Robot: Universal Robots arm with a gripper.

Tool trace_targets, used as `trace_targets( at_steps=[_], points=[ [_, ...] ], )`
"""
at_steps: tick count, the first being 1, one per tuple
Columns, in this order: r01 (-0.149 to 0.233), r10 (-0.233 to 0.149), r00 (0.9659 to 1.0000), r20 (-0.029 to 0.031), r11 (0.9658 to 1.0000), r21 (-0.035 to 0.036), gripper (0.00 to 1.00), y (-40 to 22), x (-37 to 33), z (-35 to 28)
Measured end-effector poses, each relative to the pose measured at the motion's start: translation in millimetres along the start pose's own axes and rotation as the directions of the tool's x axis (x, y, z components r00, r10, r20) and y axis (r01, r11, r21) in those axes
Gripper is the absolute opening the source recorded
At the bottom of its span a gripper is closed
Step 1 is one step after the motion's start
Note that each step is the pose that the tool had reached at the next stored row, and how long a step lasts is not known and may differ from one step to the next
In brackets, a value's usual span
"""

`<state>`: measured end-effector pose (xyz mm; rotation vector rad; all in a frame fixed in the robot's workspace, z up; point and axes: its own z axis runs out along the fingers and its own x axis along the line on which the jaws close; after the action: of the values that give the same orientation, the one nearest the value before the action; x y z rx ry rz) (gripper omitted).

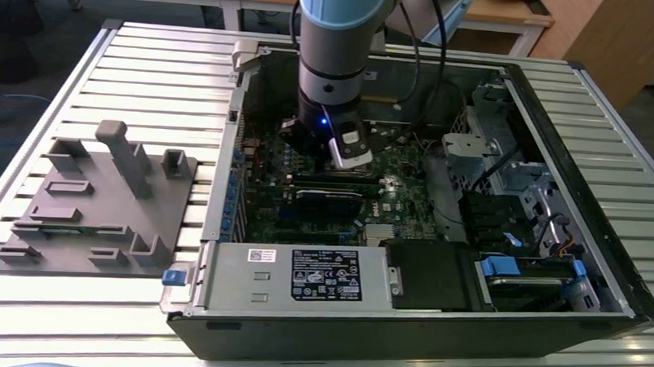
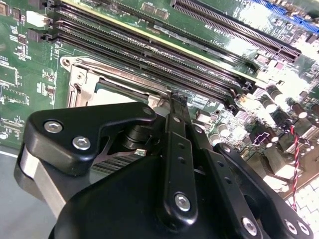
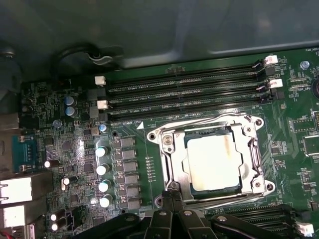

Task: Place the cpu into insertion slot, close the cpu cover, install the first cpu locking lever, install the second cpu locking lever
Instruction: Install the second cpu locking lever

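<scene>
With the cpu seated in the insertion slot | cpu cover lies shut over it | claw closed, empty, tips at the socket's near edge | locking levers: state cannot be confirmed.

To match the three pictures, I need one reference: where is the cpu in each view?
Exterior view: the cpu cannot be made out; the gripper hangs over that board area.
First wrist view: cpu sits under the closed cpu cover.
Second wrist view: cpu lies behind the gripper.
Shared landmark: the long memory slots beside it.
</scene>
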<state>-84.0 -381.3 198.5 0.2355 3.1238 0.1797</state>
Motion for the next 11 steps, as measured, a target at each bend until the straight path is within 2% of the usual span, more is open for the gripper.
trace_targets(
  at_steps=[11],
  points=[
    [0.000, 0.000, 1.0000, -0.0019, 0.9999, -0.0121, 0.10, -1.1, 3.2, 2.1]
  ],
)
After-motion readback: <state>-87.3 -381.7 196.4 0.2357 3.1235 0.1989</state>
